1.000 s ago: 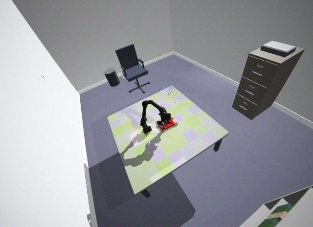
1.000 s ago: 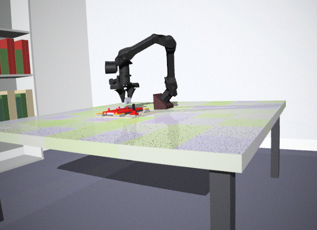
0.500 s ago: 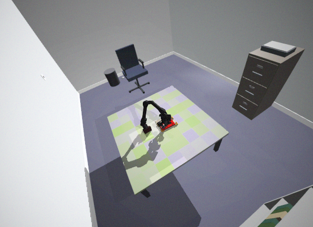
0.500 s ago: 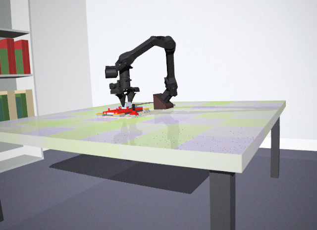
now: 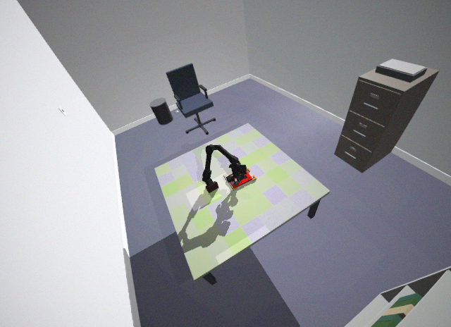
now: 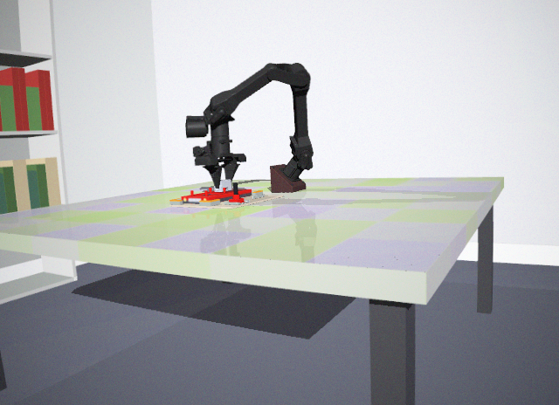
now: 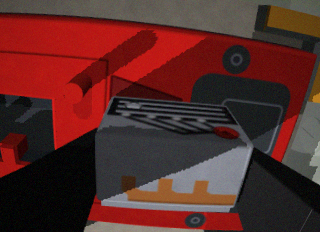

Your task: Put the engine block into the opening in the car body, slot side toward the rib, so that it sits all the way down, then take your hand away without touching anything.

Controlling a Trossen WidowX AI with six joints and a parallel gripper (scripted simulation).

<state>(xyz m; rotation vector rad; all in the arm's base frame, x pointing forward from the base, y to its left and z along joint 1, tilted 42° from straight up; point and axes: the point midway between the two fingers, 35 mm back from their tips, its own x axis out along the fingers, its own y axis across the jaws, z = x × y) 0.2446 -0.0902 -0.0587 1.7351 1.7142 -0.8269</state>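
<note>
My gripper (image 6: 224, 184) (image 7: 168, 144) is shut on the grey engine block (image 6: 224, 184) (image 7: 170, 154), one finger on each side. The block is upright, with dark grooves and a red dot on top and an orange pattern on the side facing the wrist camera. It is low at the red car body (image 5: 242, 183) (image 6: 211, 195) (image 7: 45, 34). A strip of red body shows along its lower edge in the wrist view. A dark opening (image 7: 35, 114) with a red rib (image 7: 14, 141) shows to its left. The block's underside and slot are hidden, so its depth cannot be told.
Red pegs (image 7: 75, 91) rise from the body. Orange and grey corner pieces (image 6: 258, 194) (image 7: 295, 20) stand around it on a pale board (image 6: 272, 200). A black-topped red part (image 6: 235, 194) stands near the body. All rests on the patchwork table (image 5: 251, 203) (image 6: 180, 238).
</note>
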